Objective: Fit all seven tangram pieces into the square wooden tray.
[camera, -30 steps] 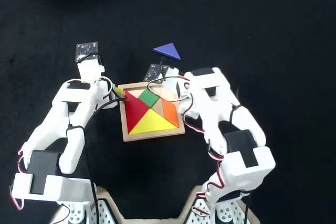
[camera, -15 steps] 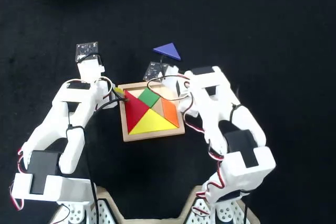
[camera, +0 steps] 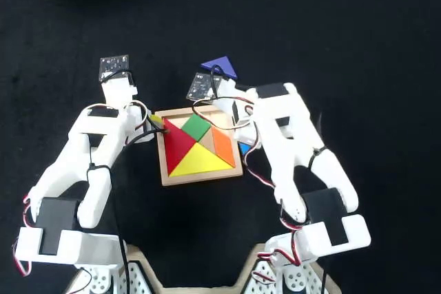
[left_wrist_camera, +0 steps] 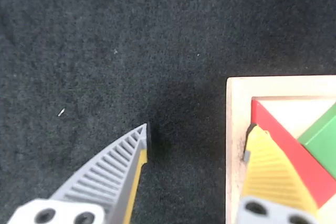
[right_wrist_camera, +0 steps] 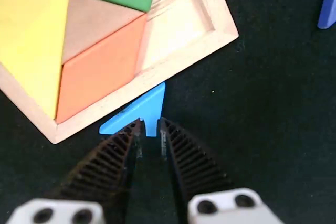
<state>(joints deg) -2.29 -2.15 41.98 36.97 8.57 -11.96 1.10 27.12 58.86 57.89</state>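
Sitting in the middle of the black surface (camera: 358, 46), the square wooden tray (camera: 201, 177) holds a red triangle (camera: 177, 147) at its 9 o'clock side. A yellow triangle (camera: 200, 164) is at 6 o'clock, a green square (camera: 196, 129) at 12 o'clock and an orange parallelogram (camera: 222, 144) at 3 o'clock. A tan triangle (right_wrist_camera: 93, 22) is wedged between the green, yellow and orange pieces. Bare wood shows in the tray's corner at about 1 o'clock.

A light blue triangle (right_wrist_camera: 140, 111) lies flat on the cloth outside the tray, against its 3 o'clock rim. The right hand (right_wrist_camera: 149, 125) is over it, its dark ribbed fingers (right_wrist_camera: 121, 156) drawn close together with nothing held between the tips. A dark blue triangle (camera: 220, 67) lies apart on the surface at 12 o'clock from the tray, near the right arm's wrist.

The left hand (left_wrist_camera: 198, 129) is at the tray's 10 o'clock corner, spread wide and holding nothing. Its grey finger (left_wrist_camera: 113, 166) is over bare cloth outside the frame. Its yellow-faced finger (left_wrist_camera: 273, 171) lies over the corner rim and the tip of the red triangle.

The white left arm (camera: 76, 163) flanks the tray at 8 o'clock and the right arm (camera: 296, 156) at 4 o'clock.
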